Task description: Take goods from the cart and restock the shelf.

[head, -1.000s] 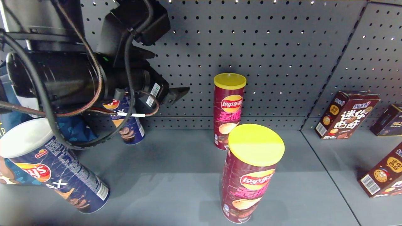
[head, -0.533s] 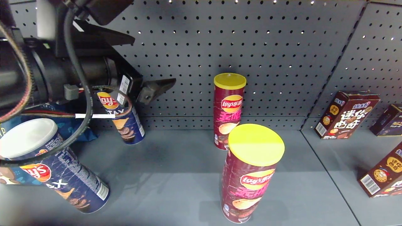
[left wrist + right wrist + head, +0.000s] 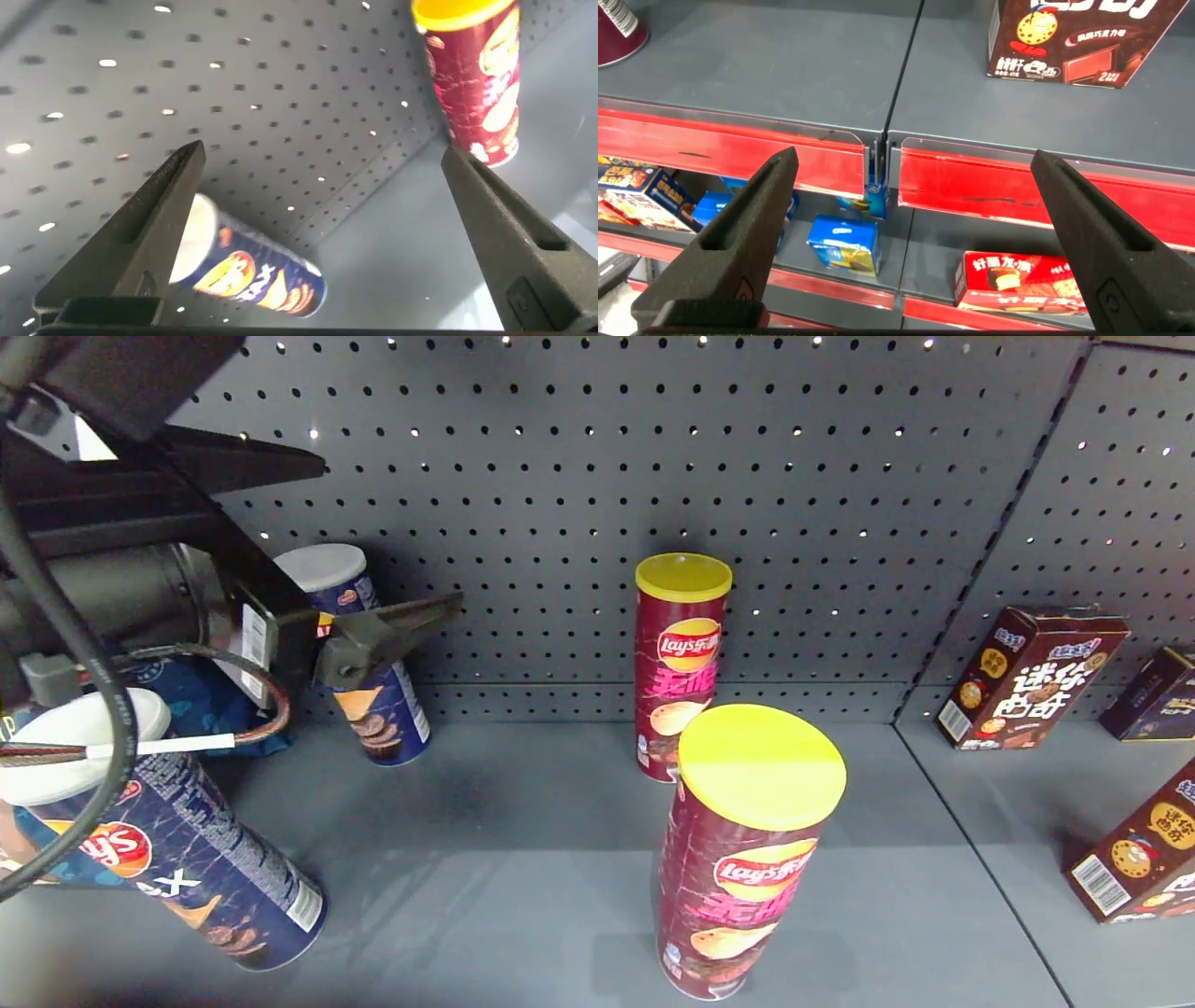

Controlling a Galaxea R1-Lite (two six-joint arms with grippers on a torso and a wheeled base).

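Observation:
A blue chip can [image 3: 373,695] with a white lid stands upright at the back left of the grey shelf [image 3: 523,821], against the pegboard. My left gripper [image 3: 390,529] hangs open in front of and above it, holding nothing. The left wrist view looks between that open gripper [image 3: 322,154] at the same blue can [image 3: 248,275] and a red can [image 3: 472,75]. A second blue can [image 3: 177,845] stands at the front left. Two red cans with yellow lids stand mid-shelf, one at the back [image 3: 680,663] and one in front [image 3: 747,859]. My right gripper [image 3: 915,159] is open and empty below the shelf's front edge.
Brown cookie boxes [image 3: 1027,677] stand in the shelf's right bay, one nearer the front [image 3: 1139,849]. A blue bag [image 3: 201,705] lies behind the left arm. The right wrist view has a red price rail [image 3: 999,182], a brown box [image 3: 1064,37] and lower-shelf goods [image 3: 842,245].
My left arm has drawn back to the left and toward the camera, uncovering the back blue can and its white lid. The cans and boxes have not moved.

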